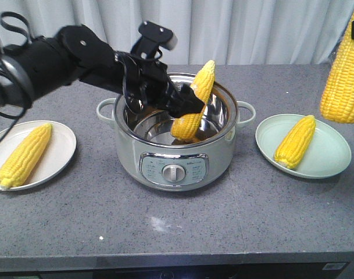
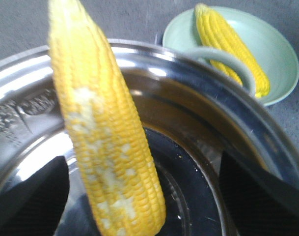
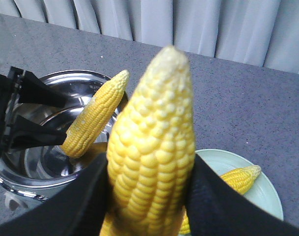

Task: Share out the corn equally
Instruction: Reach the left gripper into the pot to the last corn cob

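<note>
Over the steel pot (image 1: 174,165) at the middle of the grey bench (image 1: 165,226), the left gripper (image 1: 185,107) is open around one corn cob (image 1: 195,99), which leans tip-up with its blunt end down inside the pot's rim. On the side of the pale green plate (image 1: 328,160), raised clear of the bench, the right gripper (image 3: 149,191) grips a second cob (image 1: 343,75) upright by its lower half. A third cob (image 1: 295,141) lies on that green plate, and a fourth cob (image 1: 24,155) lies on the white plate (image 1: 57,148) left of the pot.

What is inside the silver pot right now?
The lower end of one corn cob, between the left gripper's open fingers, and bare steel pot wall. The bottom under cob and gripper is covered, so more corn cannot be excluded.
</note>
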You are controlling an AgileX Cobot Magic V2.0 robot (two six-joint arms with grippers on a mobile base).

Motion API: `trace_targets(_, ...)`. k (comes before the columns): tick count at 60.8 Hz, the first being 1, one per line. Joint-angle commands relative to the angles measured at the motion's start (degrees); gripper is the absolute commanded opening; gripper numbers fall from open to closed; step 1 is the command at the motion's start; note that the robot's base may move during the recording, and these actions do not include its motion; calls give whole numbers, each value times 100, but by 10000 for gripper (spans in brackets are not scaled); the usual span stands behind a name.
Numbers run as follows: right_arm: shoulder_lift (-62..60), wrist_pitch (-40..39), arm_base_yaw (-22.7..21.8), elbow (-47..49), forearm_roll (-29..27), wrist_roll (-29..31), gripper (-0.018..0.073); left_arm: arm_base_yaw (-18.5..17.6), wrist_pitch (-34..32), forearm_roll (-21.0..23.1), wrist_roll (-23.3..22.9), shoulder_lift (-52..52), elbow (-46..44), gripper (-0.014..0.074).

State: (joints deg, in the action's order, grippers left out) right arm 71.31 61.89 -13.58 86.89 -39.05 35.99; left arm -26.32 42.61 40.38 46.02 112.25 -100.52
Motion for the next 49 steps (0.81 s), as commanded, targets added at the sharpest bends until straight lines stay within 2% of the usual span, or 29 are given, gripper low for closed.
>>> trace_targets(1, -118, -276, -24, 127, -238, 60, 246, -60, -298, 313, -65, -160, -207, 588)
trace_targets(20, -118, -263, -24, 127, -238, 60, 246, -60, -521, 572, -78, 311, -576, 588)
trace_targets(36, -118, -235, -24, 127, -238, 60, 246, -60, -547, 559, -236, 614, -657, 582)
trace_targets(42, -118, -221, -24, 127, -238, 60, 246, -60, -569, 558, -236, 628, -657, 549)
trace_targets(49, -118, -214, -24, 127, -238, 60, 246, -60, -632, 556, -236, 628, -657, 456)
